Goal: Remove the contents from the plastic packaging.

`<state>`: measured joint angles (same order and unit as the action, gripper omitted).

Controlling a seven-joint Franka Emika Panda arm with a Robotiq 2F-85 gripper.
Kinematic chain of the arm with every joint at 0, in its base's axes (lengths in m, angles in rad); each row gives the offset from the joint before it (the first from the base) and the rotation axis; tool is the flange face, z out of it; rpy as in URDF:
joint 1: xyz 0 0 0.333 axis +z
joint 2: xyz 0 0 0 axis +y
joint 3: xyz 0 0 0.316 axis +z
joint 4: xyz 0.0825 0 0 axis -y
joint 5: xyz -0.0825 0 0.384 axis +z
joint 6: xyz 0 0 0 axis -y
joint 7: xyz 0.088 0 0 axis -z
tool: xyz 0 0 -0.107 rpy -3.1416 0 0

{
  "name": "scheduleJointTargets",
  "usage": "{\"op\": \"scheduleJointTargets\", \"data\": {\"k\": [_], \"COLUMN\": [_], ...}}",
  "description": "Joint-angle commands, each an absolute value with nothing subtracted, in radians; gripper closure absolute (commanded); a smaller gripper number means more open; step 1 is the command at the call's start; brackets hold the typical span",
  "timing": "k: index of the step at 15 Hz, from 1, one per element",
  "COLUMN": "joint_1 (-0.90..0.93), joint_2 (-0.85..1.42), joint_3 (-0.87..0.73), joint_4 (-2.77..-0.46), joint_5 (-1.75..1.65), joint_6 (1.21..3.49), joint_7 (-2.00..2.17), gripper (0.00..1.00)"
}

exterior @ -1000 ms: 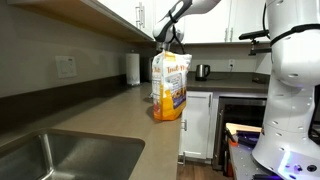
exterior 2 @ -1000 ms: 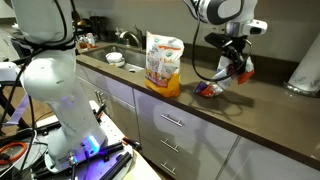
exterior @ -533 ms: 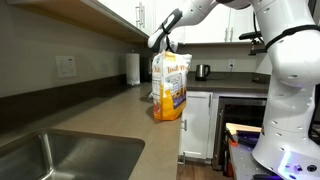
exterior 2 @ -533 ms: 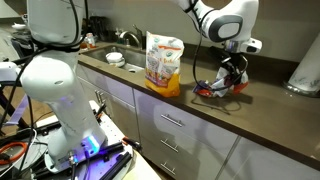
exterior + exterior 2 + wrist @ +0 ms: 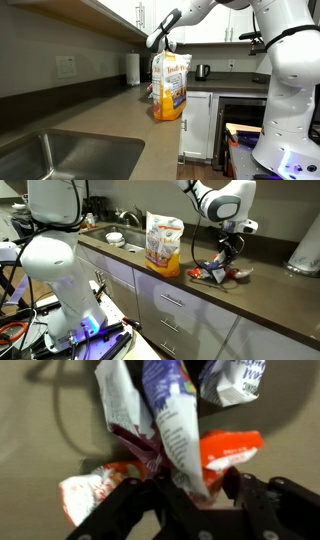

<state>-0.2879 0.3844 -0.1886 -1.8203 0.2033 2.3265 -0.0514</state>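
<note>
Though blurred, packets (image 5: pixel 175 435) seemingly sit between fingers (image 5: pixel 268 502).

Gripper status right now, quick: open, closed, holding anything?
Gripper: fingers straddle the snack packets on the counter; whether they grip them cannot be told.

White rounded arm (image 5: pixel 222 198) segments; dark joint bands; black angular claw (image 5: pixel 190 500); blue light (image 5: pixel 90 326) at base.
</note>
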Motion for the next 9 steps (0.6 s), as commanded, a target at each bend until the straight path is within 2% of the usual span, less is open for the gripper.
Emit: {"op": "scheduleJointTargets", "data": {"k": [1, 3, 4, 9], "joint_1": [-0.278, -0.267, -0.264, -0.232], "joint_2": [0.304, 0.272, 0.255, 0.146], "joint_3": [-0.181, -0.182, -0.181, -0.189], "joint_4": [-1.867, -1.883, -1.891, -1.976], "joint_5": [0.196, 0.191, 0.195, 0.17], "joint_6": [2.241, 2.192, 2.166, 2.085], "joint_7": [-0.036, -0.025, -0.026, 0.027], "gripper": [0.18, 0.05, 0.02, 0.0]}}
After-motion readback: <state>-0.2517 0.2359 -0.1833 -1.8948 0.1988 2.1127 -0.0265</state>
